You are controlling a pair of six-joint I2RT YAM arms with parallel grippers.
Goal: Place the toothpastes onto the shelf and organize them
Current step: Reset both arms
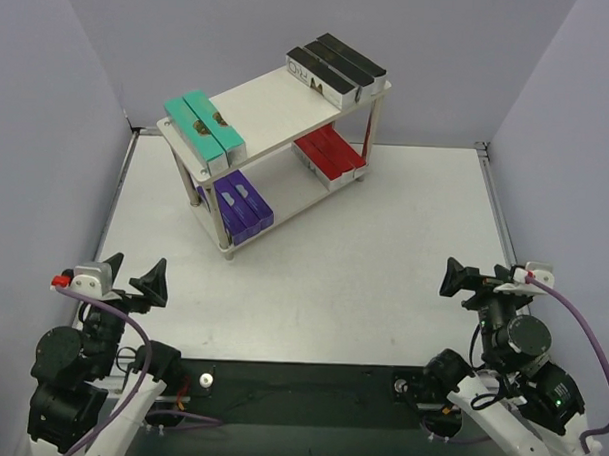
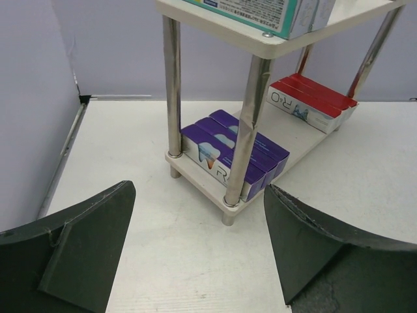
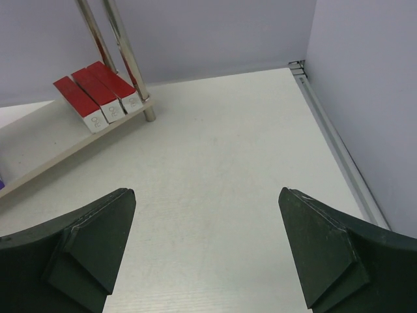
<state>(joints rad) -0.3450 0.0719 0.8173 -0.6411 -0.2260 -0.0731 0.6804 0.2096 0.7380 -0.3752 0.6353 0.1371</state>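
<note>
The two-tier pale wood shelf (image 1: pixel 274 107) stands at the back middle of the table. Its top board holds teal cartons (image 1: pixel 204 129) at the left end and black cartons (image 1: pixel 334 67) at the right end. Its lower board holds purple cartons (image 1: pixel 242 206) at the left and red cartons (image 1: pixel 330 154) at the right. My left gripper (image 1: pixel 135 279) is open and empty near the front left, well short of the shelf. My right gripper (image 1: pixel 478 277) is open and empty at the front right. The left wrist view shows the purple cartons (image 2: pixel 228 153) and red cartons (image 2: pixel 311 99); the right wrist view shows the red cartons (image 3: pixel 98 94).
Thin metal legs (image 2: pixel 171 88) stand at the shelf corners. Grey walls close in the table on the left, back and right. A metal rail (image 3: pixel 335 140) runs along the right edge. A black base plate (image 1: pixel 299 388) lies between the arm bases.
</note>
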